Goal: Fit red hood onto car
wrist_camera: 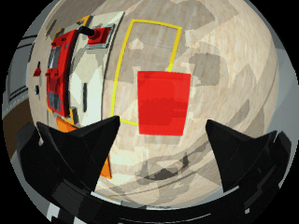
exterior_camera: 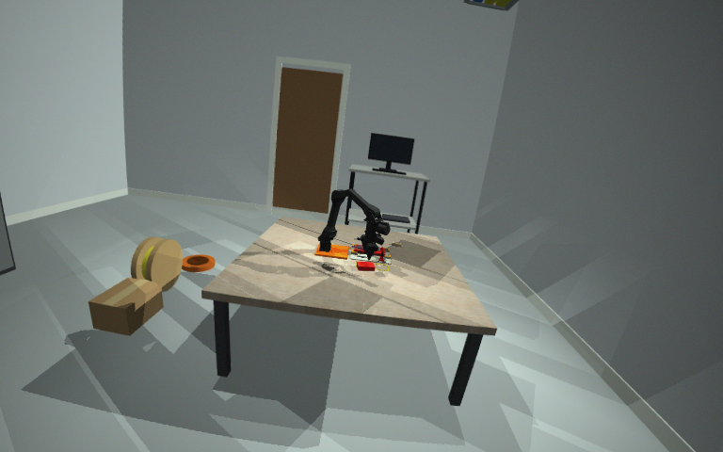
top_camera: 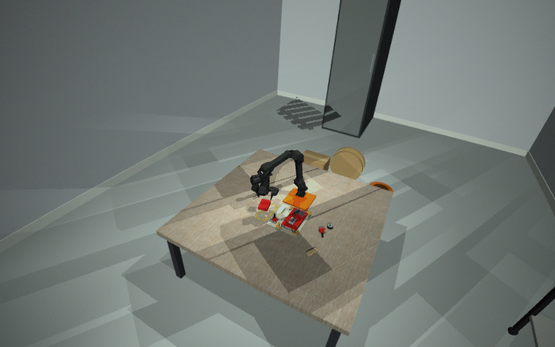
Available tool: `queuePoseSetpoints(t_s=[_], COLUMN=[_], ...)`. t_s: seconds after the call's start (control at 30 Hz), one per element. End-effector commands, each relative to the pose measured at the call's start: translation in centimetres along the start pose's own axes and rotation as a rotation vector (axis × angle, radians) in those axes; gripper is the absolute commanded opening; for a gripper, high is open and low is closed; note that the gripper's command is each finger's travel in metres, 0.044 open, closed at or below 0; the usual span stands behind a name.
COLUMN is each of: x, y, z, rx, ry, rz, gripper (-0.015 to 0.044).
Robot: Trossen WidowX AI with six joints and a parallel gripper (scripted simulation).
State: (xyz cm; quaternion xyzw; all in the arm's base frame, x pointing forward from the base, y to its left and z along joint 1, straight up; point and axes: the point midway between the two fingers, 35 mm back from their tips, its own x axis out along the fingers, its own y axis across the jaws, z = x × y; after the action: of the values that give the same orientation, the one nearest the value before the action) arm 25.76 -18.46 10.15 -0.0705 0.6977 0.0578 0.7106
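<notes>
The red hood lies flat-roof up on the table, overlapping one end of a yellow outline. Its corner holes are not visible. My gripper is wide open and empty above the hood. In the wrist view the hood shows between the fingers and beyond their tips, nearer the right side of the outline. The red car chassis sits on the pale jig, to the left in the wrist view. Its pegs are too small to make out.
The arm stands on an orange plate beside the jig. A red part with a black handle stands at the jig's near edge. A small red part, a wheel and a tan piece lie beyond the car.
</notes>
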Motion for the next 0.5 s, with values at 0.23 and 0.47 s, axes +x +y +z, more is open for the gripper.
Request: queuePoseSetpoints(t_s=[0.23, 0.47], x=[0.79, 1.25], y=[-0.08, -0.11], z=[-0.01, 0.01], rx=[-0.004, -0.004], ry=[0.003, 0.003], rz=[-0.003, -0.003], gripper=[0.0440, 0.0440])
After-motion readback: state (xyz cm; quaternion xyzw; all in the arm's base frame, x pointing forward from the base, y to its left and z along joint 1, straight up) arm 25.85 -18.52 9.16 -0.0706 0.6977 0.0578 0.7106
